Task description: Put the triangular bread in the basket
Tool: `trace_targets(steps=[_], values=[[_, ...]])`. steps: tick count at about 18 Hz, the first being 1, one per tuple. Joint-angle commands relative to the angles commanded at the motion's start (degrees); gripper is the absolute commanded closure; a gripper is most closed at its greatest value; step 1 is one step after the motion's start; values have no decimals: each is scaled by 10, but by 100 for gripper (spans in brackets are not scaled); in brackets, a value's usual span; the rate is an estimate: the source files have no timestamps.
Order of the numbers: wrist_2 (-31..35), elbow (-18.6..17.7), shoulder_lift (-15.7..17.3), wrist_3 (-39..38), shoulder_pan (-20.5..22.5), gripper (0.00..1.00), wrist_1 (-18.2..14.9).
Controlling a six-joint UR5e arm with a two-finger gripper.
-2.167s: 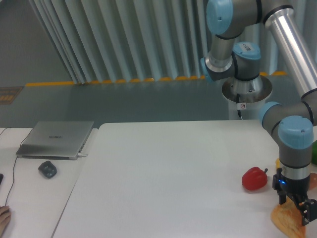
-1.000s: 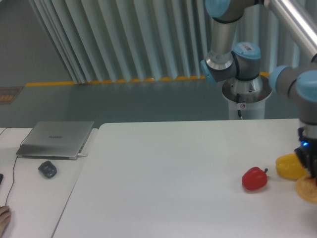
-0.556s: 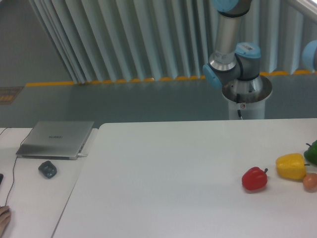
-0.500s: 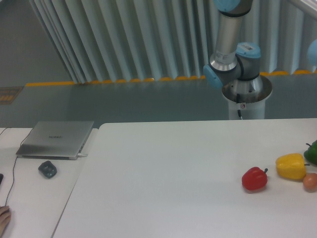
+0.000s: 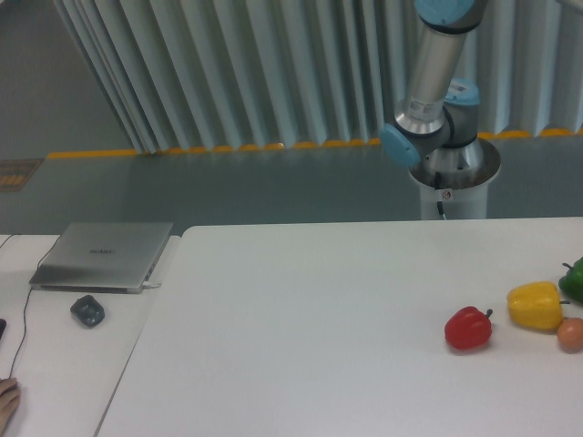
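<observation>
A robotics lab: robot arm on a pedestal, white table, laptop, ribbed grey wall.

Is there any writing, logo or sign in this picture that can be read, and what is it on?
Laptop lid: a small pale logo, too blurred to read.
Robot base: a small red and white sticker, too small to read.
Sign on the floor, far left: orange, its markings illegible.
Nothing else carries text.

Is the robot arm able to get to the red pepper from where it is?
Probably yes. The red pepper sits alone on open table, apart from the yellow pepper, nothing over it. The tool is out of view, though.
</observation>
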Motion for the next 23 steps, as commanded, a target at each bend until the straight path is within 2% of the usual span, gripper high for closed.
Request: trace_targets(steps=[2, 3, 10, 12, 13, 16, 18, 23], values=[[-6, 0, 2, 3, 0, 8, 1], [-14, -2, 3, 6, -2, 0, 1], [-20, -14, 15, 17, -8, 0, 1], [-25, -18, 19, 26, -21, 0, -5], [-26, -20, 30, 26, -34, 0, -14], [-22, -26, 82, 22, -100, 0, -69], [-12, -32, 94, 16, -140, 0, -97], [-10, -41, 95, 16, -143, 0, -98]])
